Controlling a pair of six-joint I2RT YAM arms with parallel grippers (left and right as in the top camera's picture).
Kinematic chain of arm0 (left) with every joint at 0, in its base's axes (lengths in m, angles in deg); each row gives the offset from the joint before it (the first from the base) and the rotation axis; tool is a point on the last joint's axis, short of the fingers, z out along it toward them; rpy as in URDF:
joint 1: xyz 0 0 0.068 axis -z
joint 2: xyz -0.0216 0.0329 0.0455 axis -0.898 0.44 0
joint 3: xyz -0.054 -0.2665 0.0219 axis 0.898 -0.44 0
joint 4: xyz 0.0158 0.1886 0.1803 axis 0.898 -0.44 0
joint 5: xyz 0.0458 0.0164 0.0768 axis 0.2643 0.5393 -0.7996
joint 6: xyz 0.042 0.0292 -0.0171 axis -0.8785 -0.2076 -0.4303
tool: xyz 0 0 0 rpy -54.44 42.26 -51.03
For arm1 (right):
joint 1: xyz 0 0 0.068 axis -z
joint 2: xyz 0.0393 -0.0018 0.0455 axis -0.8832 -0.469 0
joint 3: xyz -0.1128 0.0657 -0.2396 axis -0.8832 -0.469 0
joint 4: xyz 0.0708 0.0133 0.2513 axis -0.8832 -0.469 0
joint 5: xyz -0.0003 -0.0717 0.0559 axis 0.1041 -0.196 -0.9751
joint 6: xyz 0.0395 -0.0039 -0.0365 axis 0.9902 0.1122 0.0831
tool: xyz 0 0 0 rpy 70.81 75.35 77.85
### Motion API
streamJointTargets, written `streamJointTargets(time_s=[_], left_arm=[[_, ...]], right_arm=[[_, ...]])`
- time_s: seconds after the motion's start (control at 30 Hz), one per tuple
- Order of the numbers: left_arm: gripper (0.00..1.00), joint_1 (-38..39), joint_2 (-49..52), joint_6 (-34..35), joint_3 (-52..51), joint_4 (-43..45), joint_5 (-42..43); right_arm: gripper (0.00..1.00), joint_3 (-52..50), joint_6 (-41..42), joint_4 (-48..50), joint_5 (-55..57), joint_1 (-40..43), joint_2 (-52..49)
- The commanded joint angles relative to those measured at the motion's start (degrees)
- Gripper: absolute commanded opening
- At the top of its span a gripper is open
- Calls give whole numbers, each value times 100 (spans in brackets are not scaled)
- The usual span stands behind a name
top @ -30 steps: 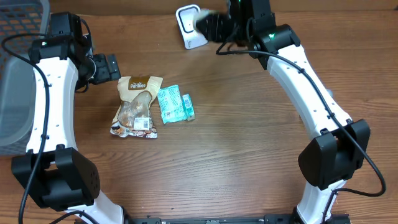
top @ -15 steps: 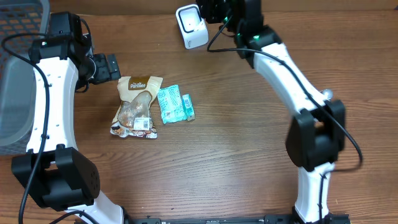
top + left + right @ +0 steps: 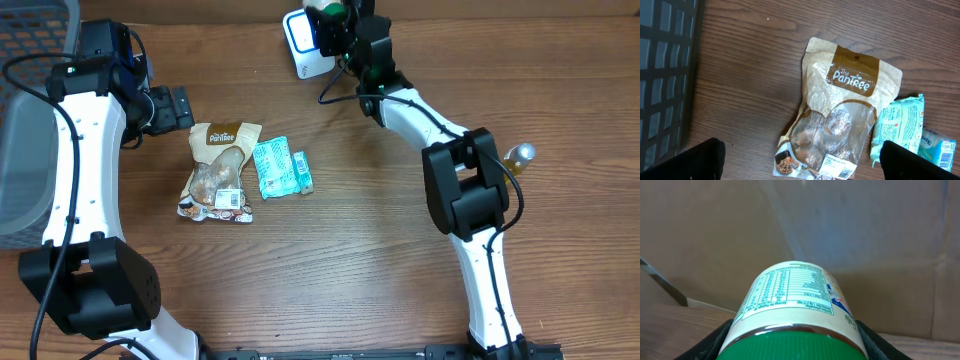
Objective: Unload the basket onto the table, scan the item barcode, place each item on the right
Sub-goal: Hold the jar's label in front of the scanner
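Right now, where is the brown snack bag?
Overhead view: the snack bag lies left of centre, near the left gripper, beside the green packet.

The jar (image 3: 795, 295) carried a green lid and a white label with black tabular print. The pouch (image 3: 840, 115) was tan with a brown panel and white lettering. The packets (image 3: 897, 125) beside it were teal and white. The scanner (image 3: 303, 58) was white. The table (image 3: 380, 250) showed dark brown wood grain.
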Motion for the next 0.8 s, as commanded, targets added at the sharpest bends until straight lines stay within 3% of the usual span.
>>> streamJointTargets(time_s=[0.0,0.4,0.63,0.77], left_arm=[[100,22,-136,59,125,7,22],[100,22,-136,59,125,7,20],[100,22,-136,59,125,7,20],[100,22,-136,59,125,7,20]], right_arm=[[20,127,-28,404,101,-7,-223],[19,127,-94,603,120,-26,-345],[10,129,-503,1482,116,-24,-186],[6,129,-503,1296,116,-22,267]])
